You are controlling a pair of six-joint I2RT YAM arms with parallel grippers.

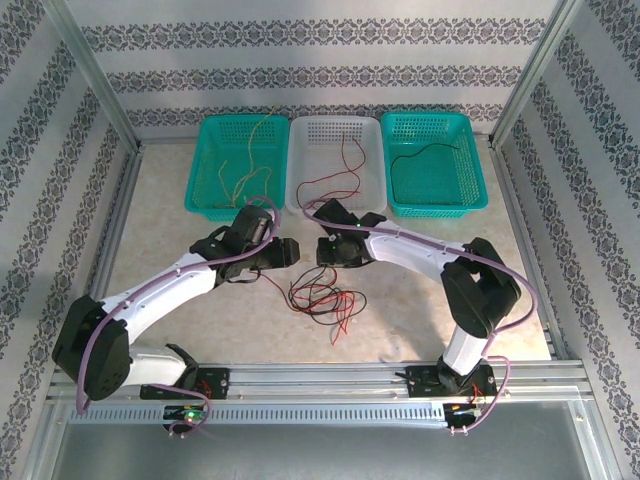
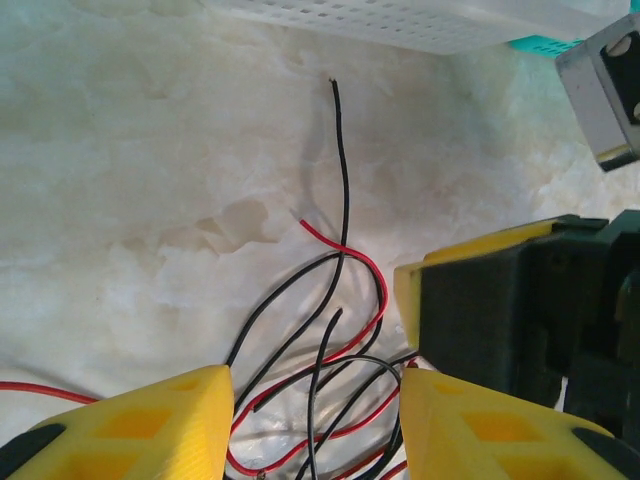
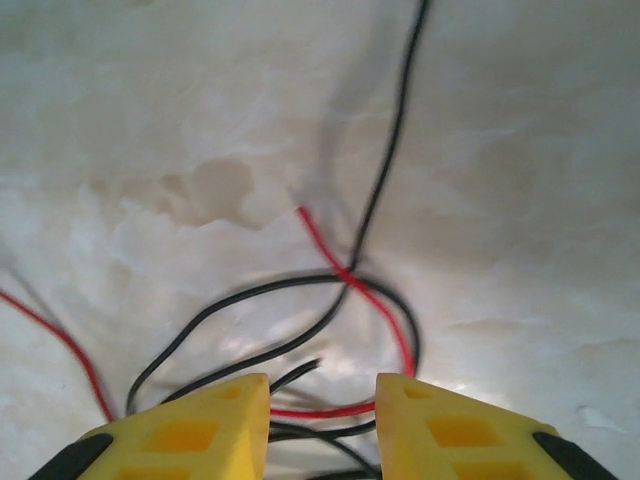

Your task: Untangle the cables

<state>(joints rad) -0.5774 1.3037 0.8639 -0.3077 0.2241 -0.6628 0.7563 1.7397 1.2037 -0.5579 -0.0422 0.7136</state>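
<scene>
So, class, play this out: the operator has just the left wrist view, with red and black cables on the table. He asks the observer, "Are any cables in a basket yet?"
Observer: Yes. Yellow cables lie in the left teal basket.
Operator: And the white basket?
Observer: A red cable lies in it.
Operator: Any black one put away?
Observer: Yes. A black cable lies in the right teal basket.
</scene>
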